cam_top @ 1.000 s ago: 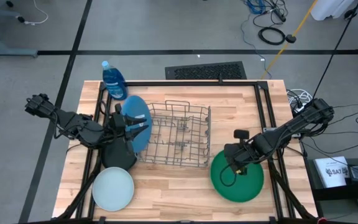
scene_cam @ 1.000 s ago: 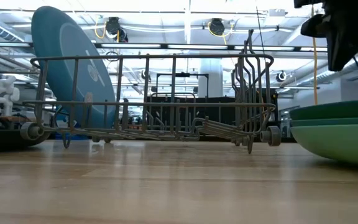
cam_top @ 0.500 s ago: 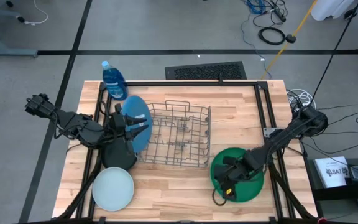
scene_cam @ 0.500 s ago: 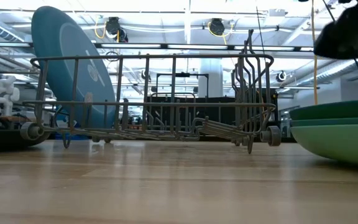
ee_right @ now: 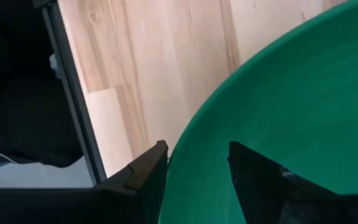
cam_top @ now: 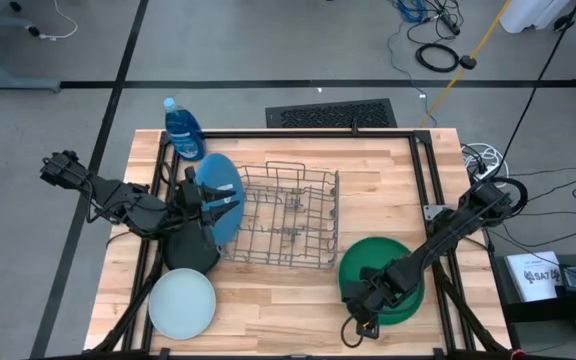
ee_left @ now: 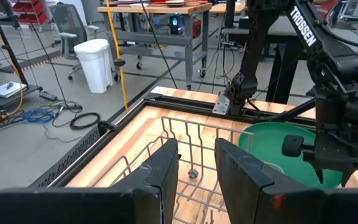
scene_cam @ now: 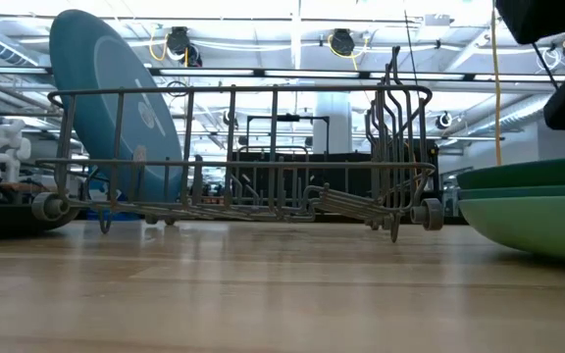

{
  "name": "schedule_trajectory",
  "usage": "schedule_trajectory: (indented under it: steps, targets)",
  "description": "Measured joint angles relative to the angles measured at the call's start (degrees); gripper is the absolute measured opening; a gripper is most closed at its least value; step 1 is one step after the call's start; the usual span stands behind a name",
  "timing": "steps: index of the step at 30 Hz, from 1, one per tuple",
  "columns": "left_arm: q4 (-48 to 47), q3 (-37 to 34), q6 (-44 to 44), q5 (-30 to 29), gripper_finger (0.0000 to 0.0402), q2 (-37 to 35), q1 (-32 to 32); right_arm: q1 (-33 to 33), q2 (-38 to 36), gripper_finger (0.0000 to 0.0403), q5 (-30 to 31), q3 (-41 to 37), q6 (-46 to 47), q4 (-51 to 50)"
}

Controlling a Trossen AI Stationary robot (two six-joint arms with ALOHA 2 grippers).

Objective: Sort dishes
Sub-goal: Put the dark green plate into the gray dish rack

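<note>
The large blue plate (cam_top: 223,180) stands on edge, leaning, at the left end of the wire rack (cam_top: 288,215). My left gripper (cam_top: 224,206) hovers level over its upper rim. It is open, and only rack wires show between its fingers (ee_left: 166,180). Below that arm lies the black plate (cam_top: 190,255), and the pale plate (cam_top: 181,303) lies at the near left. At the right the dark green plate (cam_top: 393,262) lies stacked on the light green plate (scene_cam: 538,224). My right gripper (ee_right: 197,168) points steeply down, open. One finger stands on either side of the dark green plate's near-left rim (ee_right: 188,146).
A blue soap bottle (cam_top: 181,128) stands at the far left corner. Black frame rails (cam_top: 298,132) run along the table's far edge and sides. Bare wood lies between the pale plate and the green plates, near the front edge.
My right gripper has gone from above the dark green plate's middle toward the table's near edge and down to the plate's near-left rim, tipping more steeply downward. The plates and my left arm have kept still.
</note>
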Motion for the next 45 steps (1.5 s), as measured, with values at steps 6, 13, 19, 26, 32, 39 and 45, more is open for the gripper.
schedule_trajectory:
  steps: [6, 13, 19, 26, 32, 39, 45]
  targets:
    - [0.0, 0.0, 0.0, -0.01, 0.0107, 0.0, 0.0, 0.04, 2.53, 0.0158, 0.26, 0.04, 1.1, -0.11]
    - [-0.02, 0.0, -0.02, -0.01, 0.0107, 0.0, 0.0, 0.05, 2.07, 0.0092, 0.19, 0.1, -0.56, -0.22]
    - [-0.04, 0.0, -0.02, -0.01, 0.0107, 0.0, 0.0, 0.06, 0.56, 0.0016, -0.03, 0.17, -3.46, -0.36]
    - [-0.04, 0.0, -0.02, -0.01, 0.0107, 0.0, 0.0, 0.04, -0.61, 0.0001, -0.01, 0.17, -5.63, 0.04]
    - [-0.04, 0.0, -0.02, -0.03, 0.0107, 0.0, 0.0, 0.04, -0.8, 0.0, 0.07, 0.17, -6.56, -0.28]
    - [-0.03, 0.0, -0.02, -0.03, 0.0107, 0.0, 0.0, -0.23, -4.81, 0.001, 10.39, 0.17, -6.93, -0.43]
    - [-0.04, 0.0, -0.02, -0.03, 0.0107, 0.0, 0.0, -2.47, -5.28, 0.0076, 12.96, 0.17, -3.5, -0.36]
